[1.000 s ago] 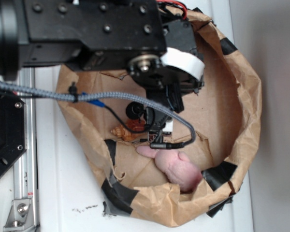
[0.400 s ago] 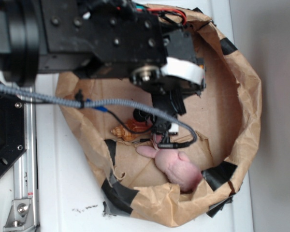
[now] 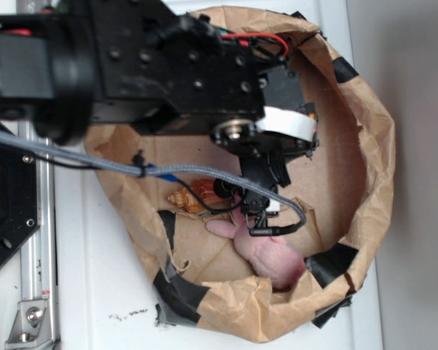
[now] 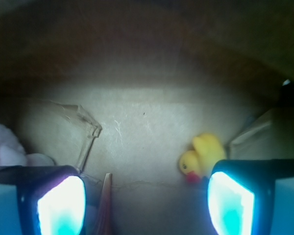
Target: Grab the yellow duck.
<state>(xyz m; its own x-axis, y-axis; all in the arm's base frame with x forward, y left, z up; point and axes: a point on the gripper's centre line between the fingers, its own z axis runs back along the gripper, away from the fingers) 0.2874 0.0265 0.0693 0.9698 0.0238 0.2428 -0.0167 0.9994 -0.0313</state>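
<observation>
- The gripper [image 4: 144, 196] is hanging low over the cardboard floor with its fingers [image 4: 59, 198] spread wide apart and nothing between them.
- The duck [image 4: 202, 155] is sitting on the floor just beyond the right-hand finger in the wrist view, its red beak pointing down toward the camera; it looks close to that finger's tip, but whether they are touching cannot be told.
- A brown pointed tip of the shell [image 4: 107, 196] is showing at the bottom of the wrist view, just inside the left-hand finger.
- A bit of pink plush [image 4: 5, 147] is showing at the left edge of the wrist view, beyond the left-hand finger.
- In the exterior view the arm [image 3: 153, 69] is reaching into a paper-lined bin [image 3: 372, 146] patched with black tape, and it is covering the duck there.
- In that view the gripper [image 3: 254, 211] is sitting just above the plush [image 3: 270, 255], which is lying against the bin's near wall.
- The shell [image 3: 182, 200] is lying on the bin floor just beside the gripper, on the left in that view.
- The bin is resting on a white table [image 3: 95, 292].
</observation>
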